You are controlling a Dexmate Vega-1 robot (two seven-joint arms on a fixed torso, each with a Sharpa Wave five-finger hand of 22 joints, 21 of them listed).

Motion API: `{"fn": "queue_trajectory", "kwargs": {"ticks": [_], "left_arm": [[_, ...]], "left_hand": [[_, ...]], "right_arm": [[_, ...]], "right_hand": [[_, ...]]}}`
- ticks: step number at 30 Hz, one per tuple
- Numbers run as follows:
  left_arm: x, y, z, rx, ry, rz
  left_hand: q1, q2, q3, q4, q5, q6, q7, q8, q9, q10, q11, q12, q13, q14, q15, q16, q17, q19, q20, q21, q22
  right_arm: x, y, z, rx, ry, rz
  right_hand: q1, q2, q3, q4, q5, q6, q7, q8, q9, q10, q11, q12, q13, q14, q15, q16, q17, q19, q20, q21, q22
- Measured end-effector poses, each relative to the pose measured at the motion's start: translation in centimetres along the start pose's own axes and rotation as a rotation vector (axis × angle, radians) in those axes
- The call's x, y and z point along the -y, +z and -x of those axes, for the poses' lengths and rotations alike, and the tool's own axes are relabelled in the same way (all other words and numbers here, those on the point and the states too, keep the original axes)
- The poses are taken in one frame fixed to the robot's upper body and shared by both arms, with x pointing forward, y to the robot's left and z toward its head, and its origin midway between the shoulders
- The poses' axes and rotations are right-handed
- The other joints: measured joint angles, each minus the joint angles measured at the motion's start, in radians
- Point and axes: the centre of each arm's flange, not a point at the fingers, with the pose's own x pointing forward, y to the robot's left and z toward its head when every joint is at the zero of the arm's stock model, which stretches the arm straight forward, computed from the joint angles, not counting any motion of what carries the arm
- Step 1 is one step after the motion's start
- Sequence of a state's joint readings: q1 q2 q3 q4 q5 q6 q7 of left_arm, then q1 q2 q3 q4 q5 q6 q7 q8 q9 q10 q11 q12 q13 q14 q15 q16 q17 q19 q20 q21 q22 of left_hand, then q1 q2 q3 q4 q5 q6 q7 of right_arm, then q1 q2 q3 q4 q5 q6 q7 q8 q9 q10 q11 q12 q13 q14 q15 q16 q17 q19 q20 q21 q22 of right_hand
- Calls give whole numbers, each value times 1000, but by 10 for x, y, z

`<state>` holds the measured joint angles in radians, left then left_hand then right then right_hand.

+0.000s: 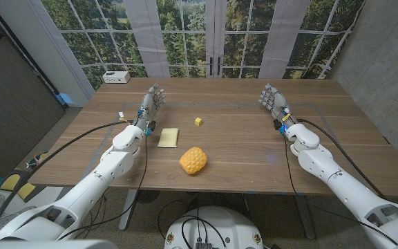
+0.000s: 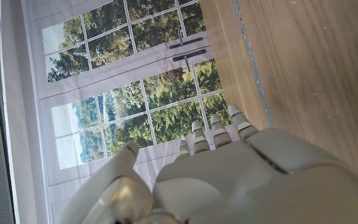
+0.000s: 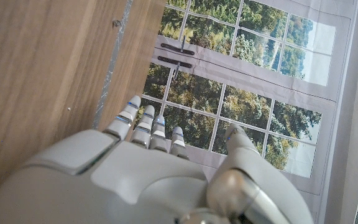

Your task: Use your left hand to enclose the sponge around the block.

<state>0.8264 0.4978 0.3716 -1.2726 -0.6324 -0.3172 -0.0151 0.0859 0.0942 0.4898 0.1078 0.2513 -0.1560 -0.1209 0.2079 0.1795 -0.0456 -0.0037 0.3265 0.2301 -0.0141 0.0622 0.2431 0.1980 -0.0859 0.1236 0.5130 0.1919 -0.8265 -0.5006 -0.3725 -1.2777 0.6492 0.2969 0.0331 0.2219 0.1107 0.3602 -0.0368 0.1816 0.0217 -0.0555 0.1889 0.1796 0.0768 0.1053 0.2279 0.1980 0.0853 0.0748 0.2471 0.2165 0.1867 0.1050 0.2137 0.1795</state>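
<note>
Fingers of the left hand [image 1: 151, 102] are extended and slightly apart, gripping nothing; the hand is held edge-down well above the far left of the wooden table [image 1: 254, 149], palm turned inward, a waiting pose judged to leave the central work area unobstructed. In the left wrist view the same fingers [image 2: 219, 132] reach out over the table edge toward the window, with nothing between them. The right hand [image 1: 271, 97] mirrors this at the far right, fingers likewise extended and empty; since the task names only the left hand, it is judged to be parked clear.

The sponge [image 1: 168, 137], a pale yellow flat rectangle, lies just near-right of the left hand, within easy reach. The block [image 1: 198, 121], a small yellow cube, sits apart from the sponge, farther and to its right. The two are not touching, so enclosure has not begun. An orange textured ball-like object [image 1: 193, 160] lies nearer, between the arms; it is judged irrelevant to the task.

A white box [image 1: 116, 77] rests at the far left corner. No writing can be read on any item.
</note>
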Motion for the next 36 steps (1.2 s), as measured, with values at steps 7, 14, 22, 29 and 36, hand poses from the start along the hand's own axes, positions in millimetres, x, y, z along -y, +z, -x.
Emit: {"fn": "queue_trajectory", "kwargs": {"ticks": [7, 14, 22, 29, 36], "left_arm": [[-1, 6, -2, 13, 10, -82], [-1, 15, -2, 33, 9, -190], [-1, 31, 0, 73, 6, -338], [-2, 43, 6, 108, -5, -469], [-5, 55, 14, 119, -35, -623]], "left_hand": [[60, -50, -4, -73, -23, -15, -40, -23, -3, -71, -30, -43, -11, -61, -20, -44, -17, -6, -37, -18, -6], [76, -65, -10, -94, -31, 2, -38, -8, -3, -51, -43, -43, -16, -49, -31, -44, -17, 2, -44, -25, -6], [80, -70, -13, -106, -31, 29, -44, -6, -3, -25, -46, -43, -21, -29, -43, -42, -17, 20, -47, -25, -6], [88, -77, -21, -114, -31, 53, -51, 0, -3, -9, -48, -43, -21, -11, -53, -39, -17, 42, -47, -25, -6], [93, -82, -21, -122, -31, 70, -49, 0, -3, -3, -54, -43, -21, -2, -59, -39, -17, 51, -38, -25, -6]], "right_arm": [[-1, -1, -3, 2, 0, 0], [-3, -2, -4, 1, 1, 1], [-6, -2, -6, 1, -1, 5], [-10, -3, -7, 2, -4, 8], [-18, 0, -5, 12, -2, 9]], "right_hand": [[4, 4, 0, -3, 0, 5, -5, 0, 0, -29, -16, -10, 0, -38, 4, -15, 0, -14, -3, -7, 0], [4, 4, -5, -7, 0, 5, -5, 0, 0, -29, -16, -19, 0, -38, 4, -15, 0, -16, -1, -7, 0], [4, 4, -5, -7, 0, 5, -5, 0, 0, -29, -16, -19, 0, -38, 4, -15, 0, -19, 2, -7, 0], [4, 4, -5, -7, 0, 5, -5, 0, 0, -29, -16, -19, 0, -38, 4, -15, 0, -19, 2, -6, 0], [4, 4, -5, -7, 0, 5, -5, 0, 0, -29, -16, -19, 0, -38, 4, -15, 0, -19, 2, -6, 0]]}}
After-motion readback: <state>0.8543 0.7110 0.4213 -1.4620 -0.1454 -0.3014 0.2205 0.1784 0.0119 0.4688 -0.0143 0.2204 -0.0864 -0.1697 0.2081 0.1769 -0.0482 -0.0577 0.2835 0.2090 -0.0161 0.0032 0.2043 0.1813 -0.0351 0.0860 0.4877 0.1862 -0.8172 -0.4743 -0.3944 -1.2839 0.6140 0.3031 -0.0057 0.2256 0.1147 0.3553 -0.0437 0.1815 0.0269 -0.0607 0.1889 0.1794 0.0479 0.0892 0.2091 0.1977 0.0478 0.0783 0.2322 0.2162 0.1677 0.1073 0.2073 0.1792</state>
